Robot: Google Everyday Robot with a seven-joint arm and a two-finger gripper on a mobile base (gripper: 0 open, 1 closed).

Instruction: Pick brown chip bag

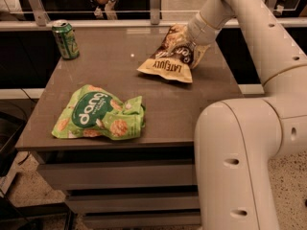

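The brown chip bag (169, 59) lies at the back right of the table, its tan "LATE JULY" end toward me. Its far end is raised and bunched up at my gripper (184, 38), which reaches down onto it from the right and is partly open at that end. The near end still rests on the table top (192, 109). The bag and the wrist hide most of the gripper.
A green "dang" bag (98, 114) lies at the front left of the table. A green soda can (65, 40) stands at the back left corner. My white arm (249, 143) fills the right side. A rail and glass run behind the table.
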